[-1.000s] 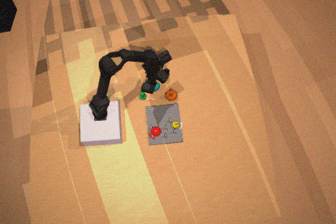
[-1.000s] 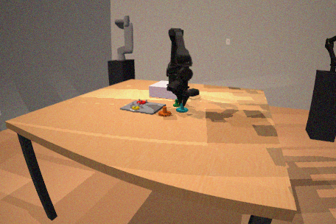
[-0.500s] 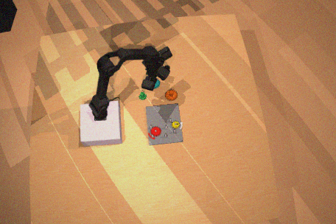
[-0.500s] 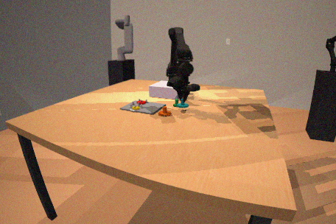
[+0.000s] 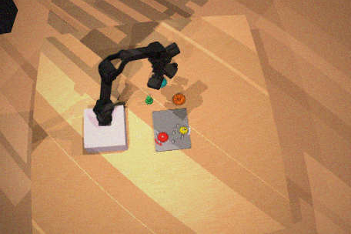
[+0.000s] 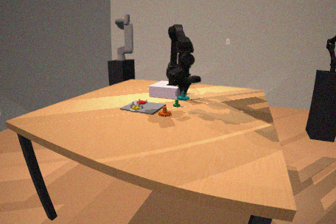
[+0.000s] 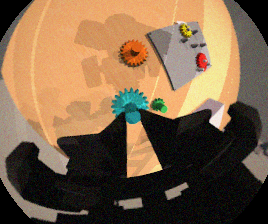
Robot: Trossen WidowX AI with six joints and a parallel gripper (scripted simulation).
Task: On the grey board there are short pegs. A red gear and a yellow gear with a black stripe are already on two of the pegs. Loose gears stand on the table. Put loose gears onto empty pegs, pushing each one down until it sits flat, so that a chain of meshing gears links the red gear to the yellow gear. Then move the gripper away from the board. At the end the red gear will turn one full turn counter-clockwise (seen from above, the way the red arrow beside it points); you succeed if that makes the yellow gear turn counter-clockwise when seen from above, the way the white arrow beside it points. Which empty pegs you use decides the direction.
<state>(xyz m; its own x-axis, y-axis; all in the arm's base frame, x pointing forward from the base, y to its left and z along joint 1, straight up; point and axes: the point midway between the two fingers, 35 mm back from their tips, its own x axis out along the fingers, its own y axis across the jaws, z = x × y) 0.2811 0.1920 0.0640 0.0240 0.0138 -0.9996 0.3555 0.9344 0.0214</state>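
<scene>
My gripper (image 5: 162, 80) (image 7: 132, 113) is shut on the knob of the teal gear (image 5: 164, 83) (image 6: 183, 98) (image 7: 129, 101), which hangs a little above the table, higher than the green gear in the exterior view. The small green gear (image 5: 148, 101) (image 6: 177, 103) (image 7: 158, 103) and the large orange gear (image 5: 178, 99) (image 6: 164, 113) (image 7: 134, 53) stand on the table. The grey board (image 5: 162, 117) (image 6: 152, 108) (image 7: 170, 55) bears the red gear (image 5: 162, 138) (image 6: 141, 102) (image 7: 201, 61), the yellow gear (image 5: 183, 132) (image 6: 135, 107) (image 7: 186, 30) and several empty pegs between and beside them.
The pale base block (image 5: 105, 134) (image 6: 163, 91) of the arm stands left of the board in the top view. The orange gear is close to the board's edge, between the board and the held gear's side. Arm shadows fall across the table near the orange gear.
</scene>
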